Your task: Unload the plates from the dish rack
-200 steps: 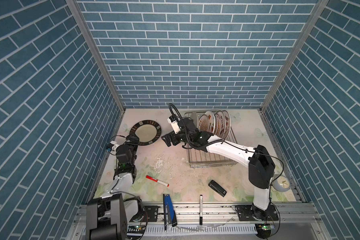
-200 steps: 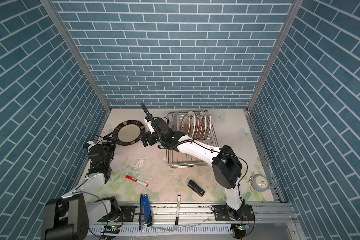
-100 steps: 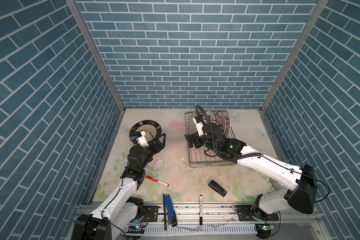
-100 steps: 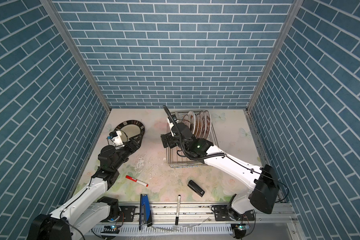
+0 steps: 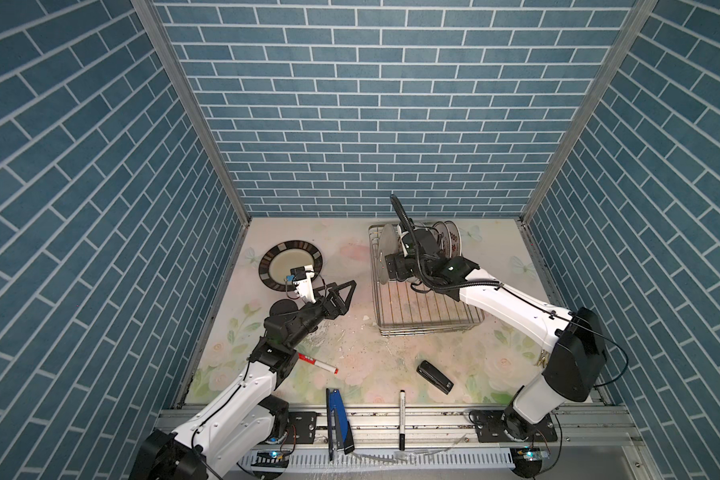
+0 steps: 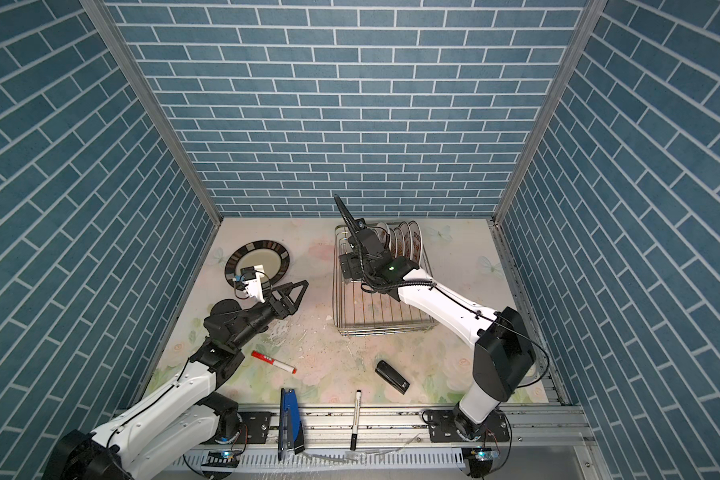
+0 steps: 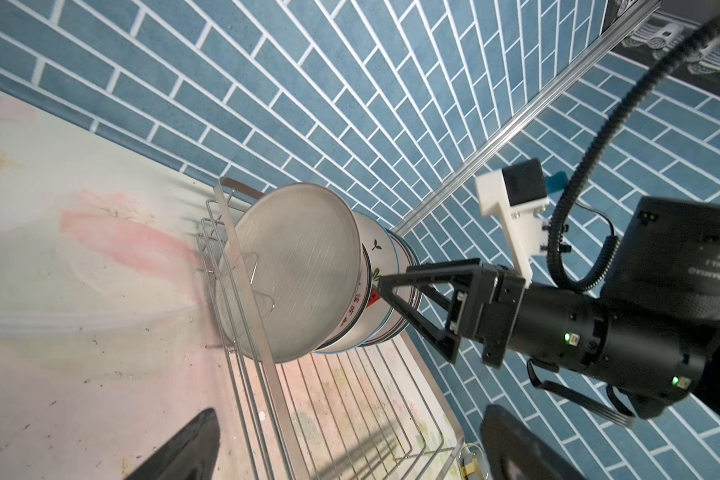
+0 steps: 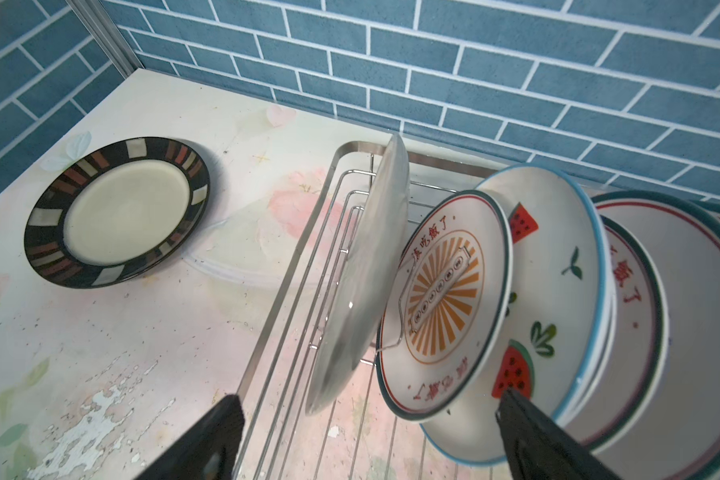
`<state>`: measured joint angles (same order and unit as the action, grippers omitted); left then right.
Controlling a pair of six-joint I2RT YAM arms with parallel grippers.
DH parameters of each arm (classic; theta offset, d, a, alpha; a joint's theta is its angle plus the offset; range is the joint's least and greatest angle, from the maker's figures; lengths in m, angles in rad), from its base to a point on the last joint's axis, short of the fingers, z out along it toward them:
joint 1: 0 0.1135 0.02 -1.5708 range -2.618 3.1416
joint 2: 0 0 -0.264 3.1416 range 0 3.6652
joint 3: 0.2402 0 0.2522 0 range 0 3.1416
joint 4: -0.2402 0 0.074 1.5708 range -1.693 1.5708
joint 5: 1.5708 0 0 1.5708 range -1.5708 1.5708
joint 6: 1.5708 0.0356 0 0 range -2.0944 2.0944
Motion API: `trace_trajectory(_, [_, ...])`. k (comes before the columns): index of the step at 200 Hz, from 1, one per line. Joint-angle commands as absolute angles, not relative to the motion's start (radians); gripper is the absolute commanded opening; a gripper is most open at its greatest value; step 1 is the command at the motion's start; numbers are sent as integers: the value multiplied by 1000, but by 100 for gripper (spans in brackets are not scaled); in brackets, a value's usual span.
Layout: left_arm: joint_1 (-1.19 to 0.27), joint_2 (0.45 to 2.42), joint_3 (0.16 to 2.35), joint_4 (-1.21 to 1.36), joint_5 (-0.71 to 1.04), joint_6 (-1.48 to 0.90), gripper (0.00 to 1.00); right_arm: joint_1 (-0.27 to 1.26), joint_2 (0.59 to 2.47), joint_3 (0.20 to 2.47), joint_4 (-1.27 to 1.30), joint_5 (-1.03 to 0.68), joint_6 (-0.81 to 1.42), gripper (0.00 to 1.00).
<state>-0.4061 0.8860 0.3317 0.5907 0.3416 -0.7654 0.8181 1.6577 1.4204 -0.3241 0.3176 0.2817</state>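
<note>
Top views: dish rack (image 5: 416, 308) sits right-rear on the desk (image 5: 375, 361). Plates (image 5: 449, 244) stand on edge at its far end; the near half is bare wire. Prints are unreadable from there.

Right wrist view fills that in. Right end effector (image 8: 371, 397) has its jaws wide apart, nothing clamped. Grey plate (image 8: 362, 282) and sunburst plate (image 8: 441, 299) show between its fingers, watermelon plate (image 8: 558, 270) behind them.

Only the left wrist view shows the grey plate face-on. There a right fingertip overlaps the plates' rims; contact can't be told.

Left end effector (image 5: 344, 293) hovers mid-desk, jaws apart, empty. Striped plate (image 8: 117, 212) lies flat left-rear.
</note>
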Motion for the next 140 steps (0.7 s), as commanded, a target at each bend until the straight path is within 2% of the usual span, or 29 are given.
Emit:
trace_trajectory(1, [-421, 919, 347, 636, 349, -721, 100, 813, 1708, 1497, -318, 333, 267, 94])
trace_trajectory(28, [-440, 981, 352, 697, 353, -713, 100, 811, 1788, 1572, -345, 406, 284, 85])
trace_trajectory(46, [-455, 1036, 363, 732, 362, -713, 100, 814, 1818, 1602, -356, 472, 295, 73])
trace_trajectory(93, [-465, 1187, 385, 876, 397, -749, 100, 818, 1916, 1708, -423, 595, 330, 57])
trace_trajectory(118, [-464, 1231, 395, 911, 425, -762, 100, 825, 1960, 1750, -445, 650, 333, 54])
trace_trajectory(140, [-465, 1231, 431, 805, 430, -743, 100, 825, 1998, 1802, -489, 659, 333, 51])
